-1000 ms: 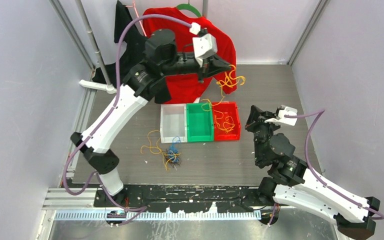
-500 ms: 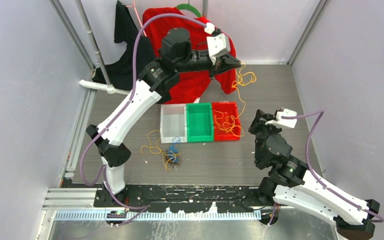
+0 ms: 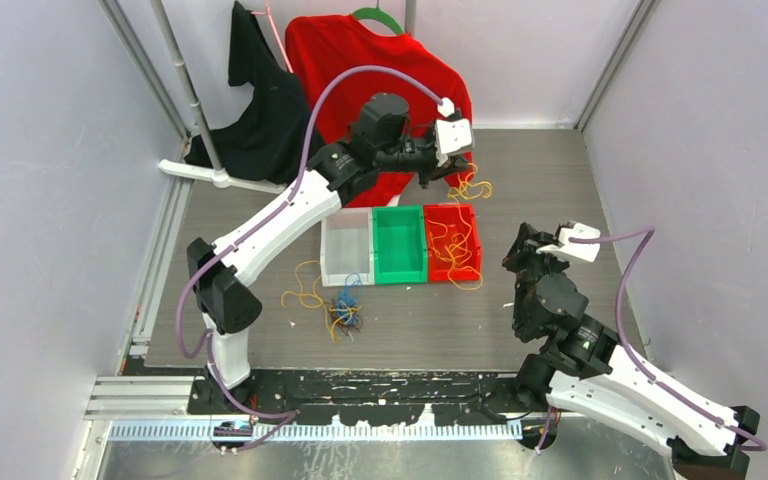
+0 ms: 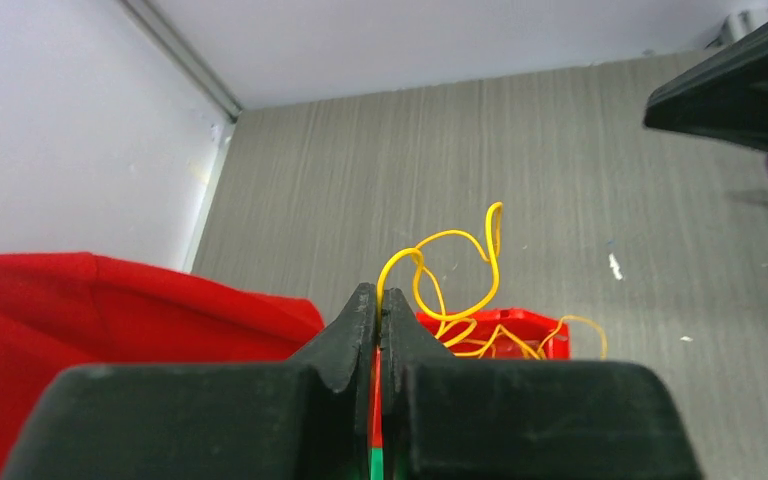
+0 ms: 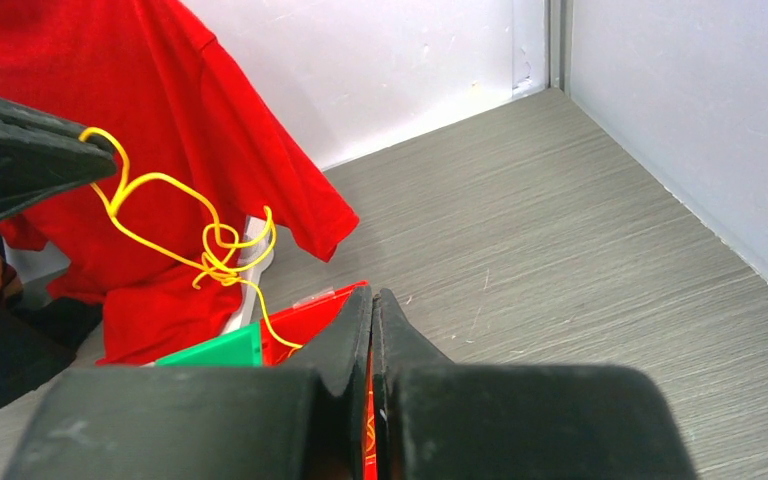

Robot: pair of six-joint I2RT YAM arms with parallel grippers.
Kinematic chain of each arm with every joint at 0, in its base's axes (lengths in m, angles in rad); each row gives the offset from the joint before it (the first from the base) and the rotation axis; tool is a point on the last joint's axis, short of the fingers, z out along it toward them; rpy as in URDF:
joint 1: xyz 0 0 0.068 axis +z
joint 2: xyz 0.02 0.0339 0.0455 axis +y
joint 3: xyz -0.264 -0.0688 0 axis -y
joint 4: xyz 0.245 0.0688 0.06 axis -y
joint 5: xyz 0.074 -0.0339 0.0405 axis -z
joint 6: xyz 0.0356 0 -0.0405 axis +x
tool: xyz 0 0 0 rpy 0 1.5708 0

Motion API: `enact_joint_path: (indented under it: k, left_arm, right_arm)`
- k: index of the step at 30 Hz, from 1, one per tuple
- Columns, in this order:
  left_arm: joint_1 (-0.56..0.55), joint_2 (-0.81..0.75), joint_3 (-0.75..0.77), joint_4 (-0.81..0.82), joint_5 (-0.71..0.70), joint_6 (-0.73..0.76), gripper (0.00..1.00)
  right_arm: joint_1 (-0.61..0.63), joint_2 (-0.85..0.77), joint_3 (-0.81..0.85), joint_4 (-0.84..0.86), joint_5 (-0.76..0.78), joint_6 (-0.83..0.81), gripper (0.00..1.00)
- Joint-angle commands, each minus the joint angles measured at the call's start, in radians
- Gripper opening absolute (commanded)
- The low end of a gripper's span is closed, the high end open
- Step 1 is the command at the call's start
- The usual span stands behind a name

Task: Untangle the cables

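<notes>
My left gripper (image 3: 457, 168) hangs above the far end of the red bin (image 3: 472, 222), shut on a yellow cable (image 3: 468, 187) whose loops trail down into that bin. In the left wrist view the jaws (image 4: 380, 296) are pressed together with the yellow cable (image 4: 402, 253) coming out of the tips. A tangle of orange, blue and dark cables (image 3: 343, 312) lies on the table in front of the bins. My right gripper (image 3: 522, 244) stands right of the red bin, shut and empty (image 5: 372, 297). From there the hanging cable's knot (image 5: 218, 245) shows.
A clear bin (image 3: 346, 262) and a green bin (image 3: 400, 270) stand side by side left of the red one. A red shirt (image 3: 360, 60) and a black cloth (image 3: 260, 110) hang at the back by a metal stand (image 3: 195, 110). Walls close in both sides.
My left gripper has come down and forward toward the red bin, lowering the yellow cable into it. The right arm has shifted slightly to the right.
</notes>
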Motion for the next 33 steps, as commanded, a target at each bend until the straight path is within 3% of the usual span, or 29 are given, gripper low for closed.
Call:
enact_joint_path:
  k: [1, 10, 16, 24, 25, 28, 30, 33]
  left_arm:
    - [-0.005, -0.011, -0.033, 0.030, -0.093, 0.119, 0.00]
    - [-0.054, 0.083, -0.125, -0.041, -0.268, 0.246, 0.00]
    - [-0.081, 0.165, -0.124, -0.122, -0.278, 0.259, 0.00]
    - [-0.098, 0.243, -0.087, -0.252, -0.230, 0.150, 0.00]
    - [-0.099, 0.257, -0.068, -0.265, -0.245, 0.145, 0.02]
    - [-0.097, 0.300, -0.003, -0.315, -0.307, 0.152, 0.43]
    - [-0.084, 0.309, 0.029, -0.336, -0.319, 0.158, 0.53]
    - [-0.034, 0.292, 0.067, -0.375, -0.241, 0.129, 0.61]
  right_arm:
    - [-0.009, 0.017, 0.014, -0.011, 0.028, 0.039, 0.03]
    - [-0.026, 0.036, 0.028, -0.088, 0.026, 0.107, 0.02]
    - [-0.036, 0.025, 0.036, -0.147, 0.042, 0.148, 0.02]
    - [-0.045, 0.017, 0.047, -0.201, 0.045, 0.189, 0.01]
    - [-0.047, 0.020, 0.048, -0.209, 0.039, 0.197, 0.01]
    - [-0.052, 0.040, 0.053, -0.238, 0.006, 0.227, 0.02]
    - [-0.061, 0.056, 0.057, -0.268, -0.016, 0.258, 0.02]
    - [-0.077, 0.075, 0.060, -0.310, -0.079, 0.315, 0.03]
